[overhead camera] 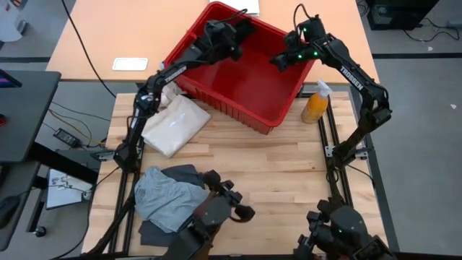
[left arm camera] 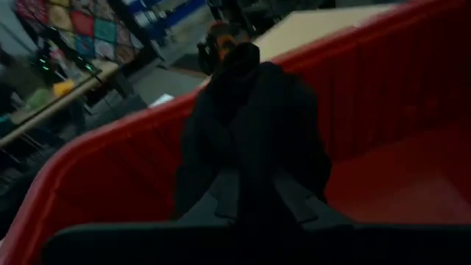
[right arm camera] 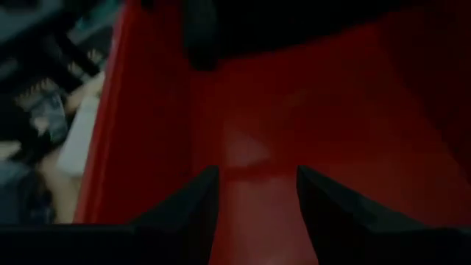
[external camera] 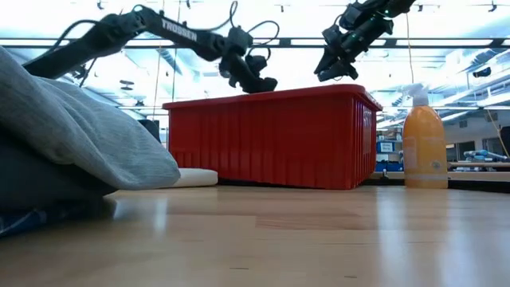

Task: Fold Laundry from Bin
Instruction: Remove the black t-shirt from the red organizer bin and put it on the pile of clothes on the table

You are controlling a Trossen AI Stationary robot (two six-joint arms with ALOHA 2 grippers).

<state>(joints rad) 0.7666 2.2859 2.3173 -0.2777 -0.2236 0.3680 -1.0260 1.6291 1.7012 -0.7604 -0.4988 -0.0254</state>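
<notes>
Over the large red plastic bin (overhead camera: 242, 79), the left tool (overhead camera: 234, 32) is clamped on a limp black garment (left arm camera: 250, 132); the right tool (overhead camera: 278, 61) hovers, fingers apart, over its bare red floor. Near the bin, soft grey garments (overhead camera: 170, 195) lie folded and stacked on the wooden desk (overhead camera: 289, 173), but folding remains.

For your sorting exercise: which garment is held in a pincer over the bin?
The black piece, clamped in the left pincer above the red bin; the light grey piece and charcoal piece lie on the table.
</notes>
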